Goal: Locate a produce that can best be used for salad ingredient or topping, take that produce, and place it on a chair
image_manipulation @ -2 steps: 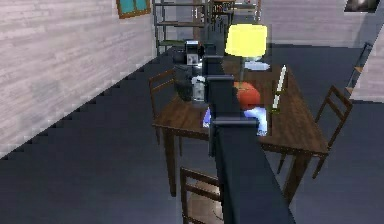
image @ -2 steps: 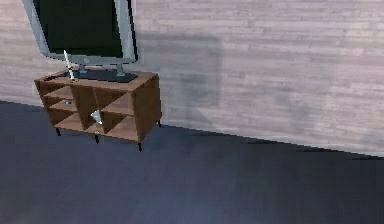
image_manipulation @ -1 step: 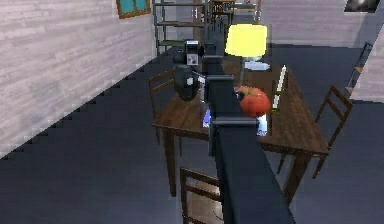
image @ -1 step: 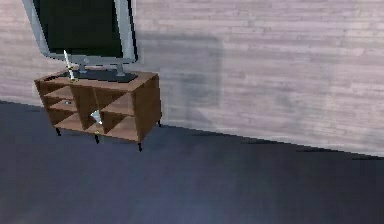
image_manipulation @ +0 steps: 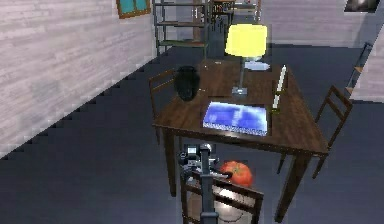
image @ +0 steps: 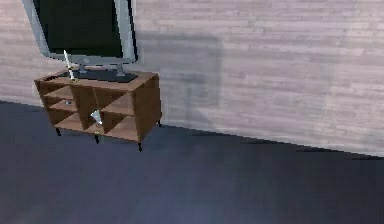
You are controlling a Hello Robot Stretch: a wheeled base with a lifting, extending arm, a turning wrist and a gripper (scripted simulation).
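A round red-orange thing [image_manipulation: 234, 172], tomato-like in shape and colour, sits low in the arm side view just in front of the dark wooden table [image_manipulation: 190, 112]. It lies right of the arm's dark bar and above the back of a wooden chair [image_manipulation: 232, 203] at the bottom edge. The gripper [image_manipulation: 193, 158] stands at the bar's far end, close to the table's near edge and left of the red thing. I cannot tell whether it holds anything.
On the table stand a yellow-shaded lamp [image_manipulation: 246, 42], a black object [image_manipulation: 187, 82] and a flat blue-topped thing [image_manipulation: 238, 116]. Chairs flank it at the left [image_manipulation: 158, 88] and right [image_manipulation: 335, 105]. A metal shelf [image_manipulation: 180, 25] stands behind. The forward view has a TV [image: 82, 30] on a wooden stand [image: 100, 100] against a plank wall, with dark floor before it.
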